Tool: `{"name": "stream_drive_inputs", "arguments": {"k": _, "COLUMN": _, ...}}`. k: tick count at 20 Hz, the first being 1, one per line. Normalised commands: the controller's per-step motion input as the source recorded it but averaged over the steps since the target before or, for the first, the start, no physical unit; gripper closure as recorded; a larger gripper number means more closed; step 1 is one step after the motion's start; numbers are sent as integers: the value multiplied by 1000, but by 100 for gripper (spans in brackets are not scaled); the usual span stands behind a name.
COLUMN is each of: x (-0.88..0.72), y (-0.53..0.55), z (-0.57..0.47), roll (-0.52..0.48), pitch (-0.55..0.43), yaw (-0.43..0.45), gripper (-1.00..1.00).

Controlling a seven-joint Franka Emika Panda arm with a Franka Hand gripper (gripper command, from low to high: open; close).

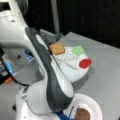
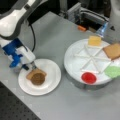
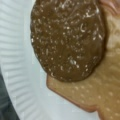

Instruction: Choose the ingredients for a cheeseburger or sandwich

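In a front view, the white arm (image 1: 37,75) fills the left and near part of the scene; behind it a divided white tray (image 1: 75,67) carries a toast square (image 1: 57,48), a green lettuce piece (image 1: 77,50) and a red tomato disc (image 1: 85,63). A paper plate (image 1: 93,105) at the near right holds the dark patty (image 1: 82,115).

In a front view, the gripper (image 2: 30,67) hangs at the left rim of the paper plate (image 2: 51,80), just beside the patty (image 2: 38,78) lying on a toast square (image 2: 35,73); its jaws are wide open. On the tray (image 2: 75,62) to the right sit cheese (image 2: 94,40), toast (image 2: 113,50), lettuce (image 2: 113,71) and tomato (image 2: 89,77).

In the wrist view, the patty (image 3: 67,40) overlaps the toast (image 3: 100,95) on the ribbed plate (image 3: 20,75); no fingers show.
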Motion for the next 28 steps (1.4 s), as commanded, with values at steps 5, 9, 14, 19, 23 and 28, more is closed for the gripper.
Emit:
{"name": "stream_drive_inputs", "arguments": {"k": 5, "x": -255, "y": 296, "z": 279, "roll": -346, "pitch": 69, "yaw": -187, "gripper": -100}}
{"name": "stream_drive_inputs", "arguments": {"k": 9, "x": -285, "y": 408, "z": 117, "roll": -703, "pitch": -26, "yaw": -208, "gripper": -100}}
{"name": "stream_drive_inputs", "arguments": {"k": 14, "x": -403, "y": 566, "z": 115, "roll": -692, "pitch": -93, "yaw": -173, "gripper": -100}}
{"name": "stream_drive_inputs", "arguments": {"k": 19, "x": -486, "y": 554, "z": 107, "roll": -471, "pitch": -97, "yaw": -116, "gripper": -100}}
{"name": "stream_drive_inputs", "arguments": {"k": 23, "x": -534, "y": 500, "z": 105, "roll": -349, "pitch": -144, "yaw": -49, "gripper": -100}}
{"name": "stream_drive_inputs", "arguments": {"k": 28, "x": -623, "y": 632, "z": 112, "roll": -352, "pitch": -176, "yaw": -32, "gripper": -100}}
